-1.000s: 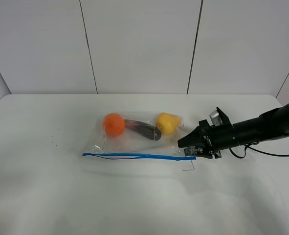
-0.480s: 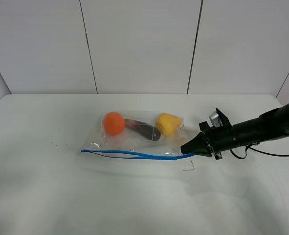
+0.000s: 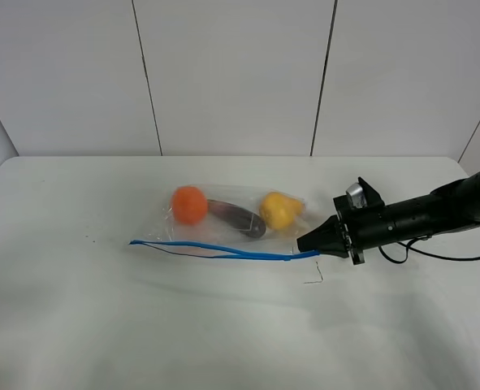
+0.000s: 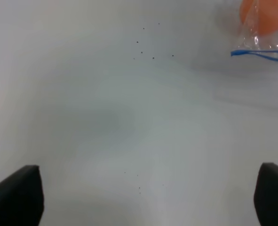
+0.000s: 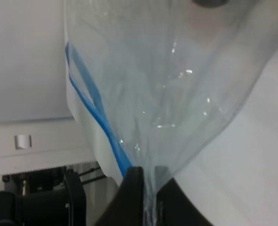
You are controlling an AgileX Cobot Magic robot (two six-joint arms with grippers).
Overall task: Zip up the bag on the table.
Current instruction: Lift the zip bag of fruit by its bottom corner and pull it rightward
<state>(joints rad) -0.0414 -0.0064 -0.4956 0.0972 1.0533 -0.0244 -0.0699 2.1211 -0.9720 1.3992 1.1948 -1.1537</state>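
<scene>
The clear bag (image 3: 223,231) lies on the white table (image 3: 101,325), holding an orange (image 3: 189,205), a dark eggplant (image 3: 238,218) and a yellow pear (image 3: 277,210). Its blue zip strip (image 3: 215,249) runs along the near edge and slants slightly down in the picture toward the right corner. My right gripper (image 3: 314,242) is shut on that right corner and holds it a little above the table. The right wrist view shows the fingertips (image 5: 141,197) pinching the plastic (image 5: 167,84) beside the blue strip (image 5: 94,117). My left gripper (image 4: 143,195) is open over bare table, well left of the bag's left corner (image 4: 263,47).
A small thin wire-like mark (image 3: 314,278) lies on the table just in front of the right gripper. A few dark specks (image 4: 148,49) dot the table left of the bag. White wall panels stand behind the table.
The right gripper has closed on the bag's right corner and lifted it. The blue strip now slopes slightly down to the right in the picture, and the bag has shifted slightly left.
</scene>
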